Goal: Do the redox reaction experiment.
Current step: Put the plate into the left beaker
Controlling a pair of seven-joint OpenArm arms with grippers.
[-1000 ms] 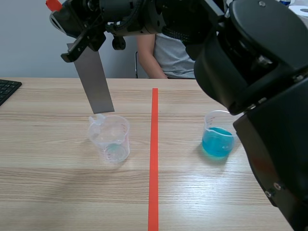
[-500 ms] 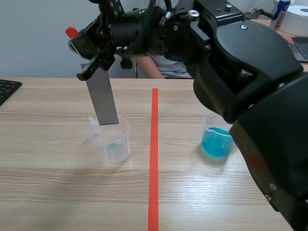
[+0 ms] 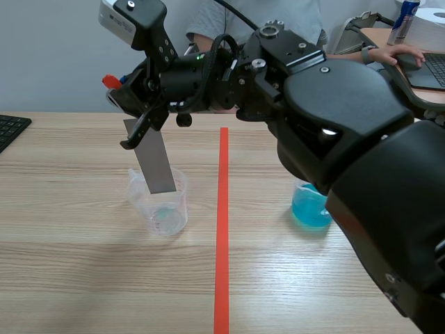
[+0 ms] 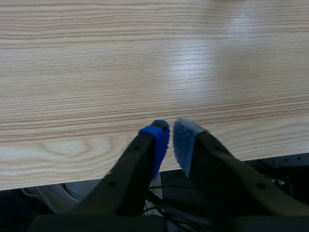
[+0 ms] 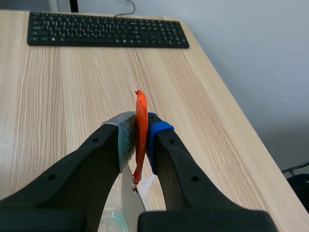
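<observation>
The wooden bench [image 3: 83, 278] carries a red tape line [image 3: 221, 243] across its middle. The big right arm reaches over this line, and its gripper [image 3: 135, 104] is clamped on the orange-red top end [image 5: 140, 111] of a grey metal strip [image 3: 158, 167]. The strip hangs tilted, its lower end inside the mouth of a clear beaker [image 3: 163, 209], which stands left of the line, well away from the bench edges. A black keyboard [image 5: 106, 30] lies at the left edge of the bench. A beaker with blue liquid [image 3: 306, 209] stands right of the line, half hidden behind the arm. The left gripper [image 4: 171, 137] is above an edge of the bench, with its blue pads almost together and holding nothing.
</observation>
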